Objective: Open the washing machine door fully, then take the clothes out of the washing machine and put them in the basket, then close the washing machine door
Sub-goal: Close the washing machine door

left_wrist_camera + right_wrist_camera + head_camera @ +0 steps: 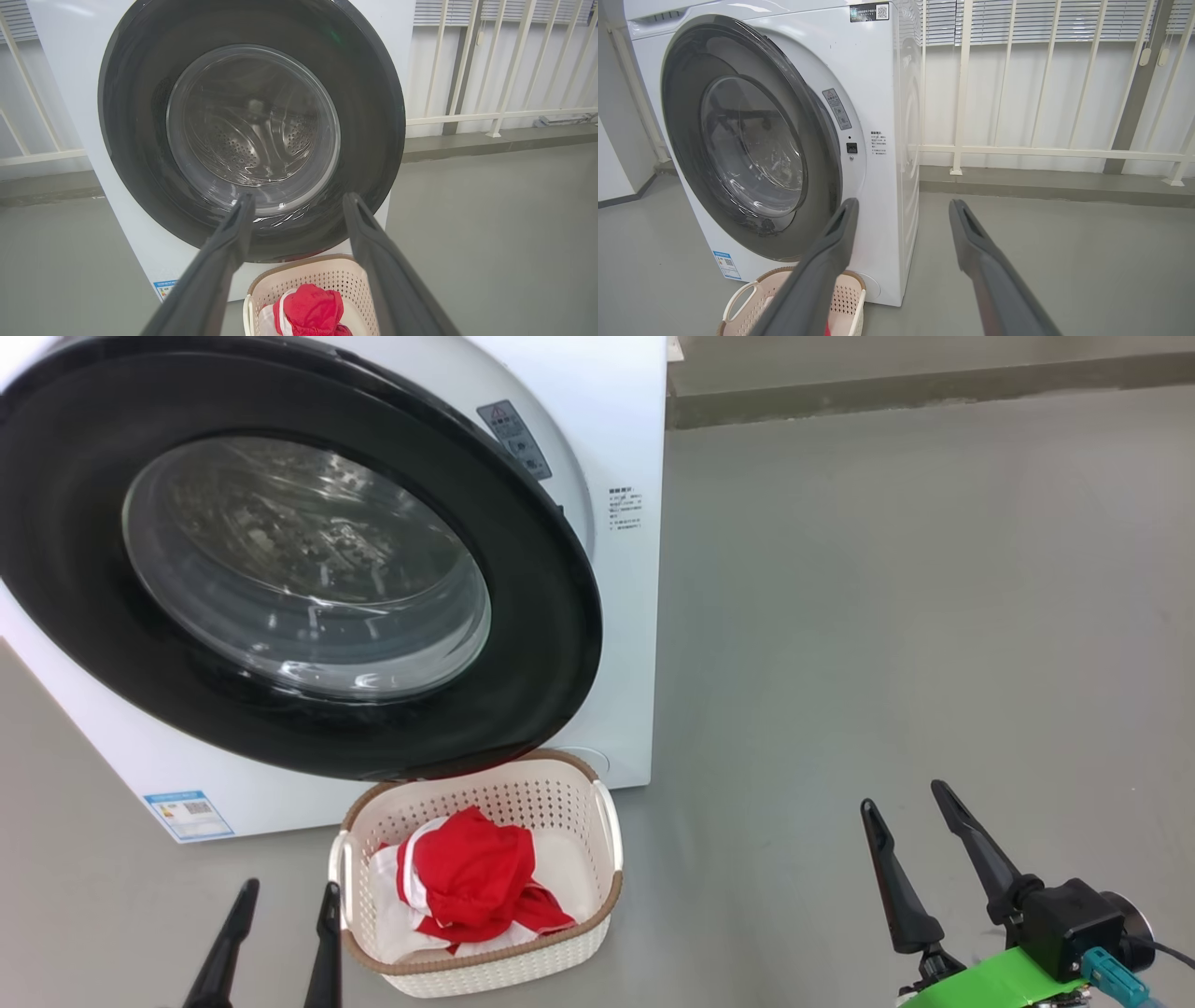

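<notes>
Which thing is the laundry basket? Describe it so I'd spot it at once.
Find the big white front-loading washing machine with its round black-rimmed glass door. On the grey floor before it sits a small cream perforated plastic basket. Its brown woven-look rim and the red-and-white clothes inside set it apart.

Grey floor [887, 616], white railing [1041, 151]

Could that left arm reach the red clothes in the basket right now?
Probably yes. The left tool stands open just beside the basket. The basket's top is open, and the clothes lie heaped inside with nothing over them or between them and the tool.
</notes>
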`<state>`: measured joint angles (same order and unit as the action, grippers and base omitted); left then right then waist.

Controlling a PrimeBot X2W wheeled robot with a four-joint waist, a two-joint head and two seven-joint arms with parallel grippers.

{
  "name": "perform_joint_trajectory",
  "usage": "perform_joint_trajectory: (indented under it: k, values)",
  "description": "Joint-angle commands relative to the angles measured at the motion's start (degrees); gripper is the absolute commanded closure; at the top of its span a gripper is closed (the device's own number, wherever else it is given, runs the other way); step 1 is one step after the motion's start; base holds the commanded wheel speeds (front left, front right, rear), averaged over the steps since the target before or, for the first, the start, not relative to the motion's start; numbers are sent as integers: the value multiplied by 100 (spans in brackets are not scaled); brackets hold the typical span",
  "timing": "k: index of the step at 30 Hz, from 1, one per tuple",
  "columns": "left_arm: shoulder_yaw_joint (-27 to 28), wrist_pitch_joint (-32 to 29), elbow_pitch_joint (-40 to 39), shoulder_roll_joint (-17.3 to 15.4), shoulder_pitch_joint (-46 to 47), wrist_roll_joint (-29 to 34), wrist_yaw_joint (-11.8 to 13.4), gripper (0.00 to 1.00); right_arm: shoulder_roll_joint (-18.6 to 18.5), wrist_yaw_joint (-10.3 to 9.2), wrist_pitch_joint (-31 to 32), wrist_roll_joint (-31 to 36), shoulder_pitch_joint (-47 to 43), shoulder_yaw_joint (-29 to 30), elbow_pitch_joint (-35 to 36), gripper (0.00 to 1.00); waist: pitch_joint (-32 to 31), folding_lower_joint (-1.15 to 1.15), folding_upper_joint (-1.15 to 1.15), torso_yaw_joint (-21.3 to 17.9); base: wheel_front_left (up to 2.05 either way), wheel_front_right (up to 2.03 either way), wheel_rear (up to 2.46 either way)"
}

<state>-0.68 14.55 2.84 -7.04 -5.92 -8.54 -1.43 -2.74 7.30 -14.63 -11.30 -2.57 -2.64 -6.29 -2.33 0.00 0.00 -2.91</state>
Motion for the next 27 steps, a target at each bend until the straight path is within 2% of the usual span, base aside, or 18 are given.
perform_joint_trajectory:
  k: [1,24,25,26,27]
  values:
    - [222,44,-101,-14,111,32,-32,0,-15,19,-37,-11,42,-113,150,0,-25,0,0,18,0,0,0]
    - [296,45,48,195,188,149,-262,0,-14,19,-37,-53,241,-563,-81,0,5,0,0,230,0,0,0]
    - [278,45,40,208,208,143,-275,0,-14,19,-37,-45,293,-631,-131,16,17,0,0,264,0,0,0]
    - [257,45,25,218,231,149,-286,0,-14,19,-37,-32,353,-698,-185,52,29,0,0,301,0,0,0]
    - [244,45,-9,230,258,141,-294,0,-14,19,-37,-30,424,-775,-238,60,46,0,0,340,0,0,0]
